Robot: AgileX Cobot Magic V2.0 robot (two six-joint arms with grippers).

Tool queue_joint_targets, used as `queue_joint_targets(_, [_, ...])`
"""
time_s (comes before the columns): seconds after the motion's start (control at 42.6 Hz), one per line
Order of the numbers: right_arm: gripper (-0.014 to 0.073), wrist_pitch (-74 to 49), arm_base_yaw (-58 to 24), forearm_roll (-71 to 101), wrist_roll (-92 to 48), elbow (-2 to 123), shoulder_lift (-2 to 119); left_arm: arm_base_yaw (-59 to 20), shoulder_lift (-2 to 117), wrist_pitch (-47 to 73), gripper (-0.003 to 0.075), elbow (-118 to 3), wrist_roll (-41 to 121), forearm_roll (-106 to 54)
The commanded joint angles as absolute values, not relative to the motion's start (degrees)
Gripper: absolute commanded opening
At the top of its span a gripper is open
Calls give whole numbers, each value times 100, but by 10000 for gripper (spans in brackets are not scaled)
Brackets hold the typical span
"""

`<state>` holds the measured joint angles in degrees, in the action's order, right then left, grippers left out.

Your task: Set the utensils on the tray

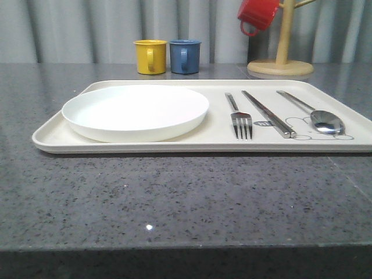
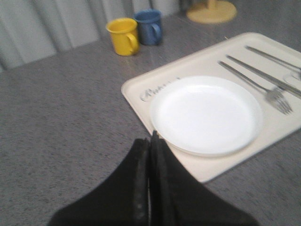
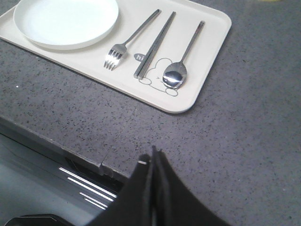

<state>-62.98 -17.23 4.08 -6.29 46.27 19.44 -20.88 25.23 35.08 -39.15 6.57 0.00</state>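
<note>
The cream tray (image 1: 52,138) lies across the table with a line drawing on its right part. On it, side by side, rest a silver fork (image 1: 239,118), a pair of chopsticks (image 1: 268,114) and a spoon (image 1: 317,115). The same fork (image 3: 127,43), chopsticks (image 3: 155,44) and spoon (image 3: 182,59) lie on the tray (image 3: 207,70) in the right wrist view. My left gripper (image 2: 150,141) is shut with nothing in it, above the table just off the tray's (image 2: 211,172) edge. My right gripper (image 3: 153,157) is shut and empty, over the table's front edge, well back from the tray.
A round white plate (image 1: 135,111) fills the tray's left half. Behind the tray stand a yellow mug (image 1: 150,56) and a blue mug (image 1: 185,56). A wooden mug stand (image 1: 281,55) at the back right carries a red mug (image 1: 257,14). Grey speckled tabletop (image 1: 174,197) lies in front.
</note>
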Motion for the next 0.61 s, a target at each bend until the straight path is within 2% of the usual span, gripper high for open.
queue_joint_targets(0.0, [-67,-5891,-1722,427,-656,4747,2000,-1641,2041,2442,-20,-3386,601,-69])
queue_joint_targets(0.258, [-67,-5891,-1722,427,-656,4747,2000,-486,630,693,-20,-1153,601,-329])
queue_joint_targets(0.446, [-67,-5891,-1722,427,-656,4747,2000,-228,130,-569,-20,56,601,-516])
queue_joint_targets(0.587, [-67,-5897,-1722,427,-656,4747,2000,-228,-82,-405,-20,95,601,-415])
